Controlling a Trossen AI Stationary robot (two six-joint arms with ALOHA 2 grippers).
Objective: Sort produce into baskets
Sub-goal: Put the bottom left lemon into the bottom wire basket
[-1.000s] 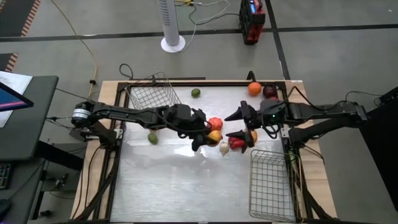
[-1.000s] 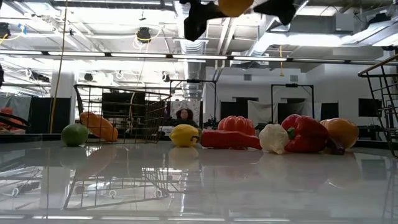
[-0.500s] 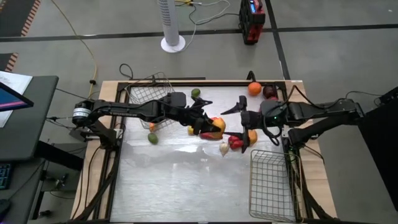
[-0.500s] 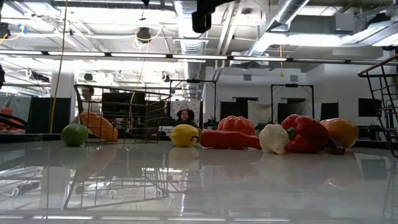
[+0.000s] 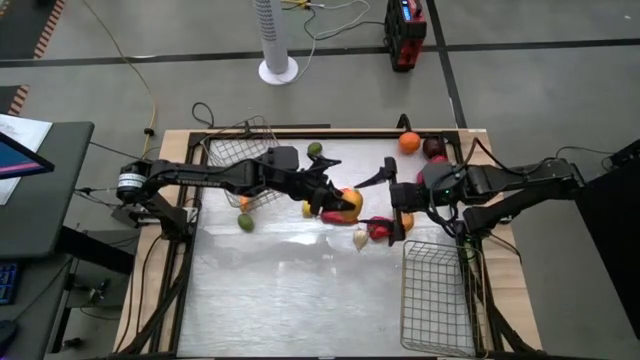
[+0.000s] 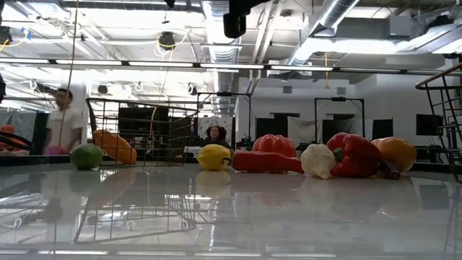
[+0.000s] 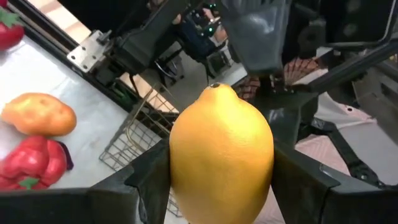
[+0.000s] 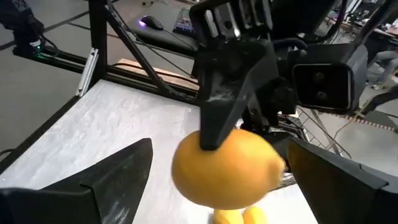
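Observation:
My left gripper (image 5: 343,203) is shut on a yellow lemon (image 5: 350,205) above the middle of the table. The lemon also shows in the left wrist view (image 7: 221,143) and the right wrist view (image 8: 227,165). My right gripper (image 5: 386,205) is open. Its two fingers (image 8: 118,180) stand on either side of the lemon, apart from it. On the table lie a second lemon (image 6: 214,157), a tomato (image 6: 274,143), garlic (image 6: 317,160), a red pepper (image 6: 354,155), oranges (image 5: 409,142) and limes (image 5: 245,221). My left gripper pinches the lemon's two sides (image 7: 177,168) between its two fingers, across the lemon's middle. The fingers come about level from the table's left. The lemon is lifted clear of the table, above the produce, and its pointed end (image 7: 214,87) sticks out free.
One wire basket (image 5: 243,150) stands at the far left with an orange piece (image 6: 114,146) in it. The other basket (image 5: 435,295) stands at the near right. A lime (image 5: 314,149) lies by the far edge. People stand in the room beyond the table.
My left gripper has risen with the lemon, out of the top of the low view. It has gone toward the table's far edge and toward my right gripper. It has turned from a slant to about level.

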